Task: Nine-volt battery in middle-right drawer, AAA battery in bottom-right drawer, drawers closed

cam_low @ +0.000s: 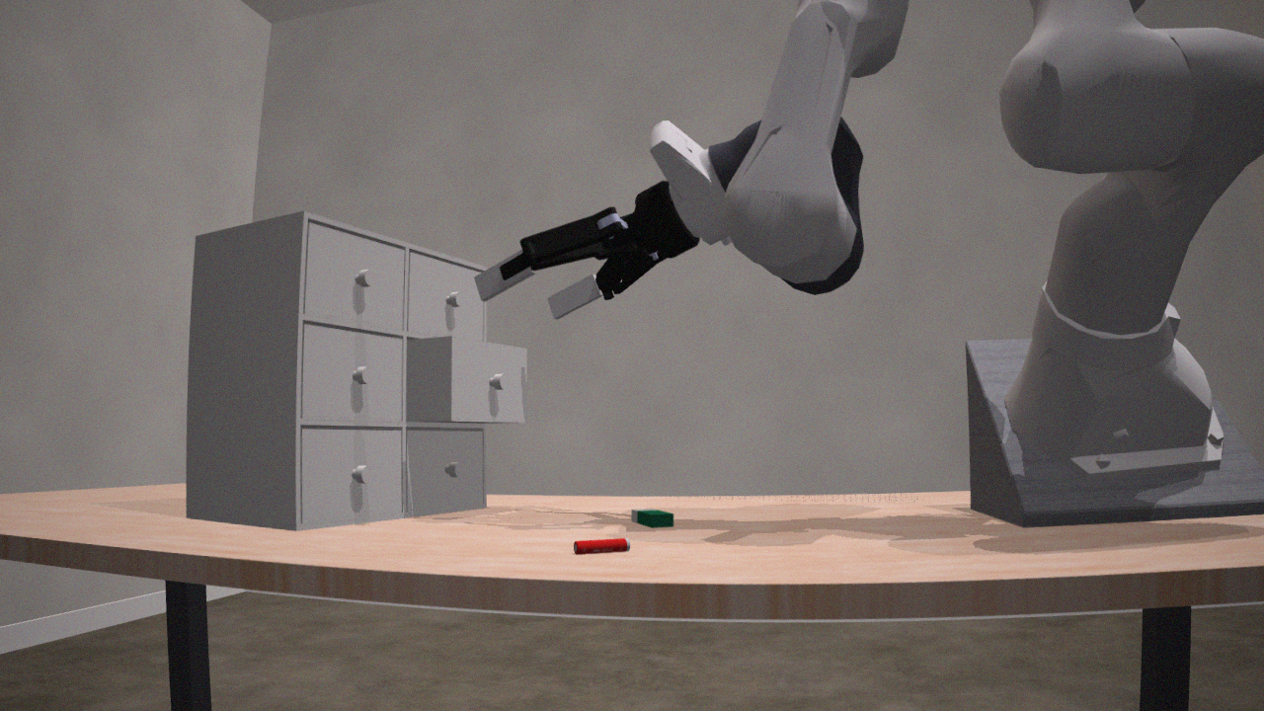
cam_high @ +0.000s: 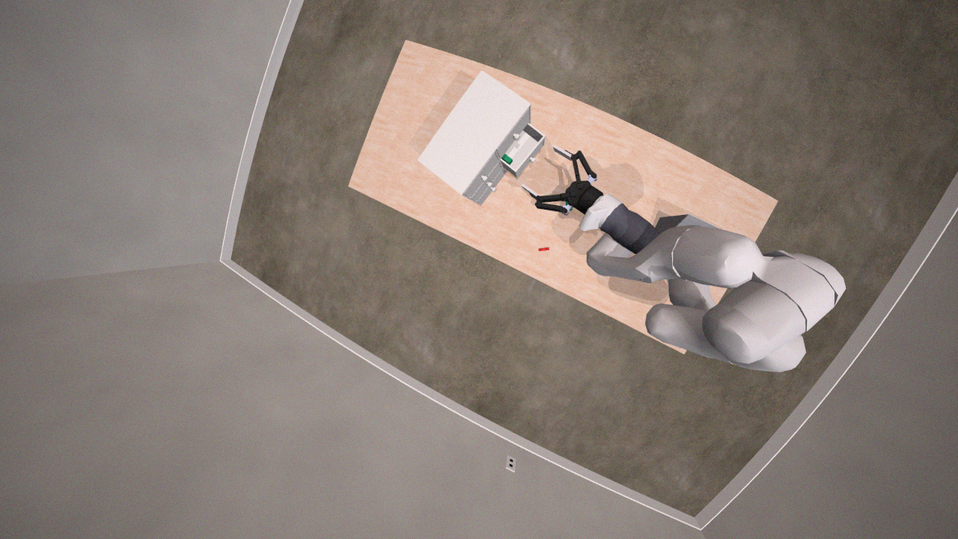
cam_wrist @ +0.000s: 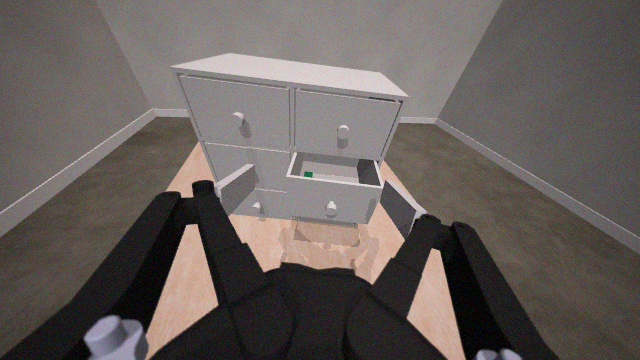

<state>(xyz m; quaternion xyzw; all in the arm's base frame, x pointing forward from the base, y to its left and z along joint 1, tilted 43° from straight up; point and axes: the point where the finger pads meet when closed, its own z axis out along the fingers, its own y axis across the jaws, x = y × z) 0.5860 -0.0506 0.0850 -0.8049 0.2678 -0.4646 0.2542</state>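
Note:
The small grey chest (cam_high: 474,130) stands at the far end of the table. Its middle-row right drawer (cam_low: 468,380) is pulled partly out. A green nine-volt battery (cam_wrist: 308,174) lies inside that drawer at its left side; it also shows from above (cam_high: 507,159). The other drawers look pushed in. The red AAA battery (cam_low: 600,545) (cam_high: 542,248) lies on the table, away from the chest. My gripper (cam_low: 527,293) (cam_high: 542,169) is wide open and empty, in the air in front of the open drawer and a little above it.
A small green block (cam_low: 652,517) lies on the table between the chest and the robot base, just behind the AAA battery. The robot's base block (cam_low: 1104,441) stands at the right end of the table.

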